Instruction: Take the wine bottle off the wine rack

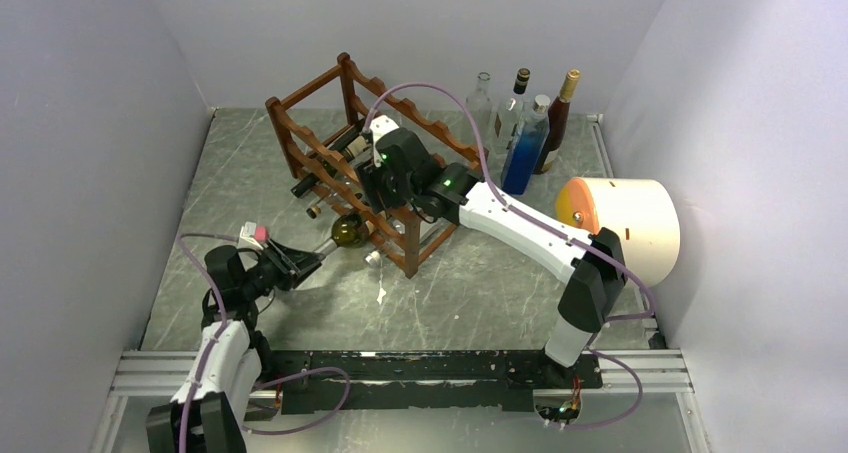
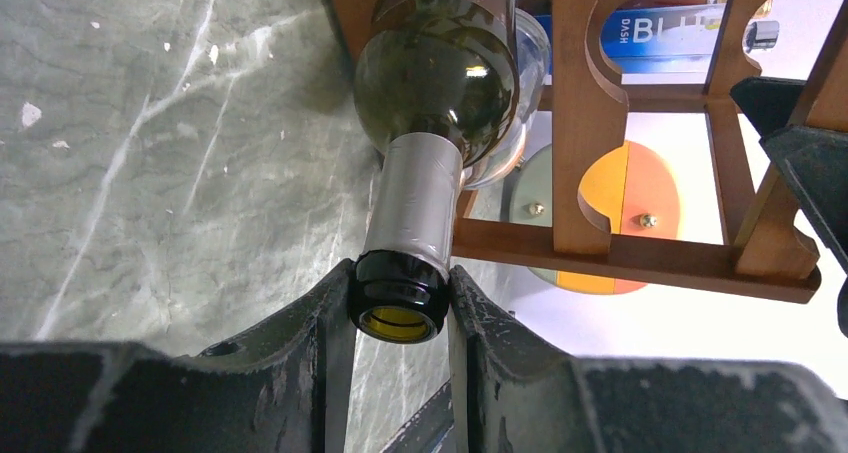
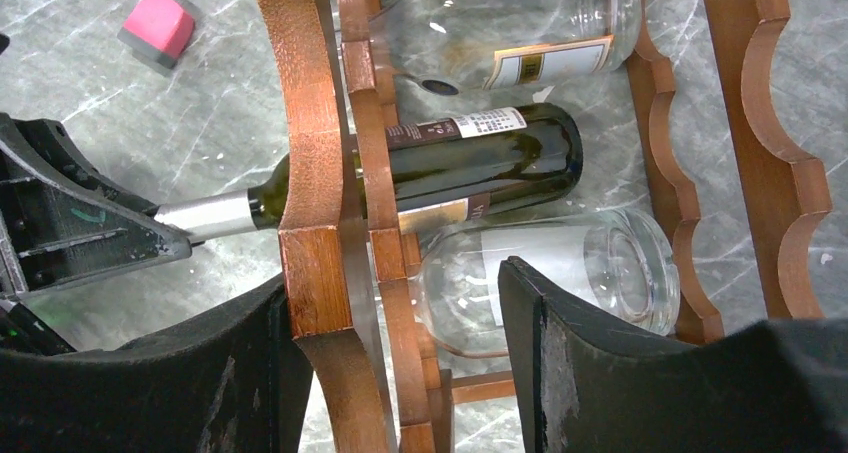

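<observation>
The wine bottle (image 1: 348,231) (image 2: 440,73) (image 3: 470,163) is dark green with a silver foil neck. It lies in the lowest tier of the reddish-brown wine rack (image 1: 300,138) (image 2: 590,123) (image 3: 310,173), its neck sticking out of the near-left side. My left gripper (image 1: 310,258) (image 2: 400,293) is shut on the bottle's mouth, low over the table. My right gripper (image 1: 380,183) (image 3: 390,283) hangs over the rack's top. Its jaws stand open astride a scalloped rail, the left finger against the wood and the right finger apart from it.
Two clear bottles (image 3: 560,273) (image 3: 510,23) lie in the rack beside the wine bottle. Several upright bottles, one of them blue (image 1: 525,148), stand at the back right. A white cylinder with an orange end (image 1: 625,223) lies at the right. A pink-topped block (image 1: 255,235) (image 3: 158,28) sits near my left wrist.
</observation>
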### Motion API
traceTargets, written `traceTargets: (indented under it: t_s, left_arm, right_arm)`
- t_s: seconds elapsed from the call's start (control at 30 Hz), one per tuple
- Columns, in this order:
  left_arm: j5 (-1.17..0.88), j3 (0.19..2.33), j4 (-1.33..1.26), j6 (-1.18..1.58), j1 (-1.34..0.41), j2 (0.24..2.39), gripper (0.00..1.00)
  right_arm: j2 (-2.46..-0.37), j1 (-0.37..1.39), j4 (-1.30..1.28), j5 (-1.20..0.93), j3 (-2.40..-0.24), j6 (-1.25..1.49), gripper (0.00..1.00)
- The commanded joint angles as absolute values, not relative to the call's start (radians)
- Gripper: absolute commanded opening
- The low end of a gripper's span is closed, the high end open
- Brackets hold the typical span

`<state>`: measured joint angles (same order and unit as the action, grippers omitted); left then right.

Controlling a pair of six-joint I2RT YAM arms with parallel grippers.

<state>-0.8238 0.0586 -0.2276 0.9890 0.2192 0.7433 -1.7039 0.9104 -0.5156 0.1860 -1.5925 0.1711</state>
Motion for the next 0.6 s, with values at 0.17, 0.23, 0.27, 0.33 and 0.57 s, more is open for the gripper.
traceTargets:
  t_s: [0.17, 0.23, 0.27, 0.33, 0.57]
  left_arm:
    - [-0.804, 0.116, 0.038, 1.011, 0.238, 0.572, 0.07]
    - [-0.803, 0.122, 0.076, 1.013, 0.238, 0.541, 0.07]
    - [-0.801, 0.131, 0.103, 1.007, 0.239, 0.527, 0.07]
    - [-0.794, 0.155, 0.171, 0.986, 0.238, 0.503, 0.07]
    - [-0.750, 0.227, 0.388, 0.948, 0.239, 0.440, 0.07]
  right_arm:
    - [-1.670, 0.851, -0.477, 0.214, -1.584, 0.121, 0.67]
    - [-1.671, 0.843, -0.481, 0.203, -1.585, 0.105, 0.67]
    - [-1.670, 0.840, -0.482, 0.200, -1.586, 0.100, 0.67]
    - [-1.667, 0.826, -0.478, 0.189, -1.583, 0.093, 0.67]
    - [-1.658, 0.787, -0.456, 0.135, -1.575, 0.084, 0.68]
